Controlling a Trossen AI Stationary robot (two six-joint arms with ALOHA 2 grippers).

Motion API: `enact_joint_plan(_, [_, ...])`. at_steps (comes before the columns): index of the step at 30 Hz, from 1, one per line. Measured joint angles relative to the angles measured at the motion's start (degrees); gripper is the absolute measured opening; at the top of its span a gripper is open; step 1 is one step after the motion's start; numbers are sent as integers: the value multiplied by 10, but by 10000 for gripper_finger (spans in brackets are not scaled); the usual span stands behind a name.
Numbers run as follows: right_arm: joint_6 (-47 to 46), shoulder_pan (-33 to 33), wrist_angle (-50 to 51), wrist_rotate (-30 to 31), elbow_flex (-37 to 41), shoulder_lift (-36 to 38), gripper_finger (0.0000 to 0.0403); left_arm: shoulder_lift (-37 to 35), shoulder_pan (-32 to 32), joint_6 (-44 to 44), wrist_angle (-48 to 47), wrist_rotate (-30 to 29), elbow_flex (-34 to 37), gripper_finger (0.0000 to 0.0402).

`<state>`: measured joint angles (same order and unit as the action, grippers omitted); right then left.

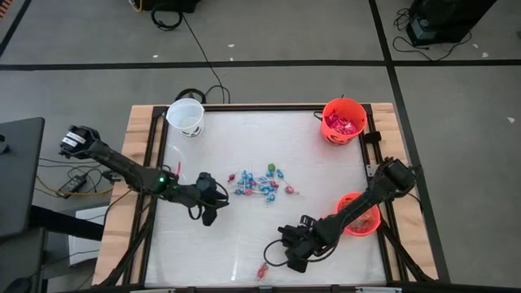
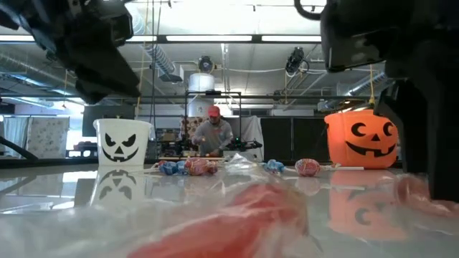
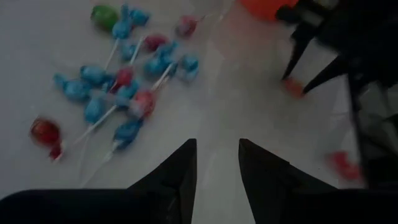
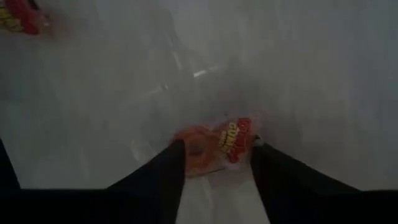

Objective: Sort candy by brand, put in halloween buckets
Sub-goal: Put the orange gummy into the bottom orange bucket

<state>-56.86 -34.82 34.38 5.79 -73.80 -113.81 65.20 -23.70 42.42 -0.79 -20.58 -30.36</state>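
The work surface is a white table top (image 1: 244, 146) in a wooden frame, standing on a grey floor crossed by dark tape lines. The low view looks past it into a workshop with ceiling strip lights, where a person (image 2: 213, 134) sits at a far bench.

Three halloween buckets stand on the table. The white bucket (image 1: 186, 116) is at 11 o'clock from the table centre, the orange bucket (image 1: 343, 120) holding red packets is at 1 o'clock, and a second orange bucket (image 1: 359, 215) is at 4 o'clock, partly covered by the right arm. In the low view the white one shows a dark face, and one orange pail shows a jack-o'-lantern face.

A cluster of lollipops (image 1: 259, 181) in blue and red wrappers lies at the table centre. A single red candy (image 1: 263, 271) lies at 6 o'clock, near the front edge.

The left gripper (image 1: 209, 217) is at 8 o'clock, just left of the lollipops. Its fingers (image 3: 180, 171) stand apart with bare table between them.

The right gripper (image 1: 283, 244) is at 5 o'clock, low over the table. Its jaws stand apart on either side of a red-and-orange candy packet (image 4: 217, 146), which lies between the fingertips; whether they press on it cannot be told.
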Motion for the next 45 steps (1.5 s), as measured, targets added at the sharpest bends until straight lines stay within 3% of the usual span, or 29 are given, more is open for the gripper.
enact_joint_plan(3, [-4, 10, 1, -21, -1, -9, 142, 1, 0, 0, 2, -1, 4, 125])
enact_joint_plan(8, [-14, 19, 6, -29, 2, 9, 19, 0, 0, -1, 2, -2, 5, 125])
enact_joint_plan(14, [-71, 20, 70, -11, 2, 110, 6, 0, 0, -2, -1, -2, 5, 125])
enact_joint_plan(25, [-211, -28, 355, 37, 2, 310, 2, 0, 1, -4, -3, -2, 5, 125])
enact_joint_plan(33, [-285, -73, 504, 35, 3, 365, 2, 0, 1, 44, -4, -2, 5, 125])
enact_joint_plan(39, [-287, -87, 466, -5, 70, 380, 2, 0, 1, 42, -3, -19, 5, 125])
enact_joint_plan(45, [-318, -100, 345, -22, 185, 396, 2, 1, 1, 43, -4, -19, 5, 125])
